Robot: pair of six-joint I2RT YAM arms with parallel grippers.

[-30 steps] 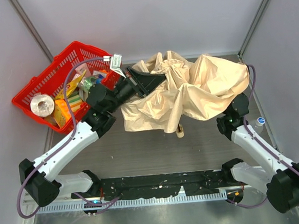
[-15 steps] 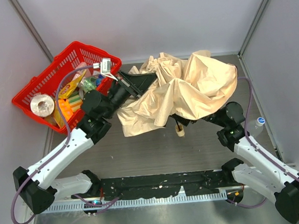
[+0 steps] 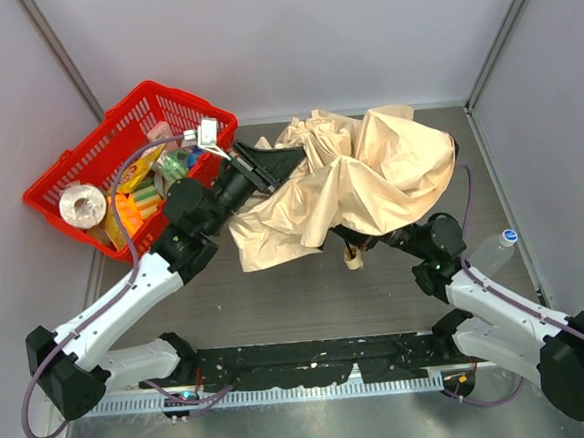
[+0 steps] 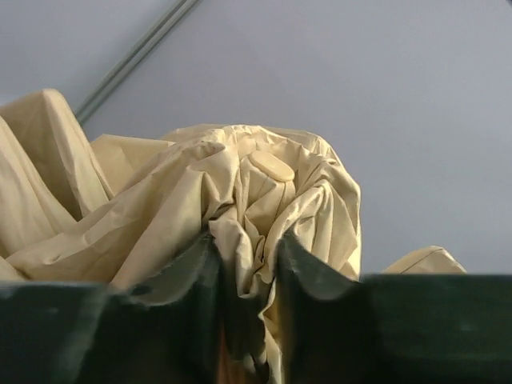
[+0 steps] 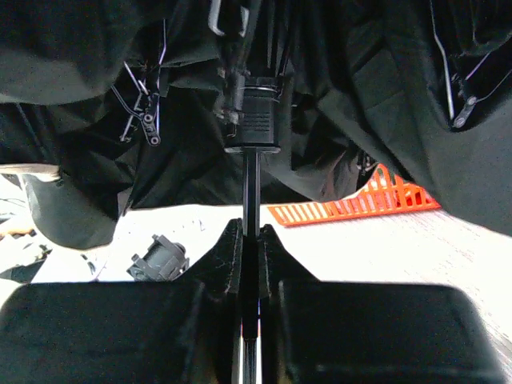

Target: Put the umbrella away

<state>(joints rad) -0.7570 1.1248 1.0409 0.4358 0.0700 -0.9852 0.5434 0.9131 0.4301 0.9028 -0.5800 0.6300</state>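
Our right gripper (image 5: 250, 232) clamps the umbrella (image 3: 369, 173) shaft (image 5: 250, 184), our left gripper (image 4: 244, 256) is opening at its fabric (image 4: 160, 232) (near the far edge). Braced, we reckon, for collapsing.

No legible text or labels anywhere.

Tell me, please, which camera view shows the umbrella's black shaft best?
The right wrist view: the shaft runs from the right gripper's closed jaws up to the black collar. In the top external view the canopy hides it, with only the handle peeking out. The left wrist view shows only canopy fabric.
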